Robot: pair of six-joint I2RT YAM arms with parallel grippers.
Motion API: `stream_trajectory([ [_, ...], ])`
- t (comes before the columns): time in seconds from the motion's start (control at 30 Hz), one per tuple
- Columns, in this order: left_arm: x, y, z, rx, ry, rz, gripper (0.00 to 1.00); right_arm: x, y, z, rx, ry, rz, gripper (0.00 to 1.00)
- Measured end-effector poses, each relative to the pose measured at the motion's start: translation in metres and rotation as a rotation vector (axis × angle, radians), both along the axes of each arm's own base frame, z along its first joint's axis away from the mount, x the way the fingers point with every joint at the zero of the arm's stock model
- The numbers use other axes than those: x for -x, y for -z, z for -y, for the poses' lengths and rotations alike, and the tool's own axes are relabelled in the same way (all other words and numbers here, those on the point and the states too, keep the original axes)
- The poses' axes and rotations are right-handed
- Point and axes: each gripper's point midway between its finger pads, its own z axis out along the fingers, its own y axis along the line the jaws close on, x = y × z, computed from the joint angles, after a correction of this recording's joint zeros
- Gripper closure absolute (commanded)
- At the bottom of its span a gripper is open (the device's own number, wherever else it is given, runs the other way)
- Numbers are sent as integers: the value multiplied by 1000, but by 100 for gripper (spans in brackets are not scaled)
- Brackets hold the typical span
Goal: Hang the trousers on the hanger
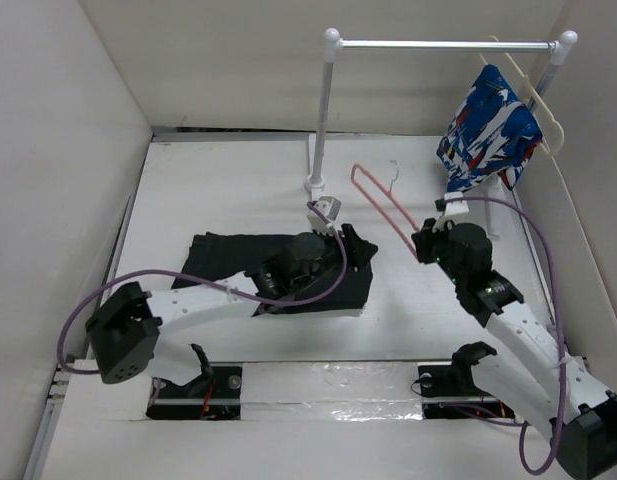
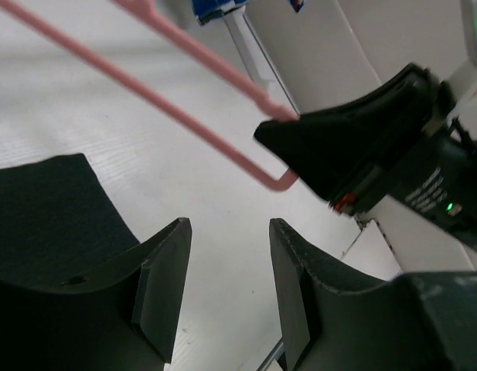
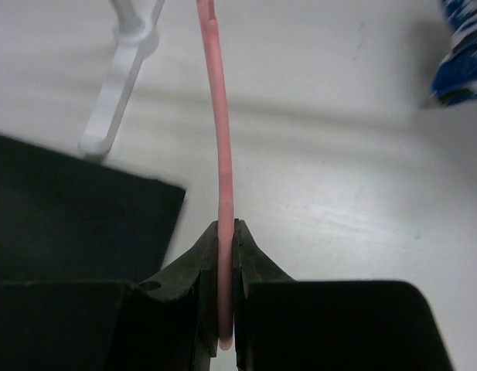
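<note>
Black fingers (image 2: 165,286) of the left gripper (image 2: 226,232) fill the bottom of its wrist view. They stand apart with white table showing in the gap, so the gripper is released with nothing between its fingers. The trousers (image 2: 45,209) lie flat just left of these fingers. Just ahead of them, and apart from them, is the rounded corner of the pink hanger (image 2: 145,100), pinched by the right gripper's dark fingers.

In the right wrist view the right gripper (image 3: 226,228) is clenched on the hanger (image 3: 221,154), which shows edge-on and runs straight out ahead of the fingers. The trousers (image 3: 60,216) lie to its left.

From above, the left gripper (image 1: 358,245) sits at the right edge of the trousers (image 1: 213,255), its arm lying across them. The right gripper (image 1: 420,243) is near it on the right. The hanger (image 1: 388,205) slants away from the right gripper towards the rack's post, hook midway along its upper long side. It is held clear of the table (image 1: 218,190). No part of the trousers is on it.

Beyond both grippers stands a white rack (image 1: 438,44). At its right end a patterned garment (image 1: 488,125) hangs on a cream hanger (image 1: 538,110).
</note>
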Motion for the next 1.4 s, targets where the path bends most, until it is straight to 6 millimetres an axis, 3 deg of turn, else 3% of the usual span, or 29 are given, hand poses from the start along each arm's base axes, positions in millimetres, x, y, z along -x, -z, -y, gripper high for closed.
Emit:
stream_trajectory([
  [0.1,-2,19,20,-9,9,-41,58,20,39,-10,0,-10,-68,100],
  [0.2,-5,38,37,-18,12,-85,58,32,56,-10,2,12,-93,100],
  [0.47,-23,51,81,7,9,-138,56,42,48,-13,-33,38,-45,100],
  [0.67,-34,58,96,18,-16,-155,52,51,66,-14,-26,34,-66,100],
  [0.9,-44,71,113,4,-27,-168,53,53,65,-11,-37,54,-52,100],
  [1.1,-46,81,119,-3,-31,-190,62,54,66,-11,-37,54,-56,100],
  [1.2,-46,80,123,7,-30,-197,79,56,67,-14,-37,44,-56,100],
  [1.23,-45,79,124,18,-29,-204,93,57,69,-14,-34,42,-61,92],
  [1.27,-44,77,126,37,-29,-214,99,58,71,-15,-32,41,-71,85],
  [1.4,-33,64,136,81,7,-209,100,64,79,-17,-30,28,-100,61],
])
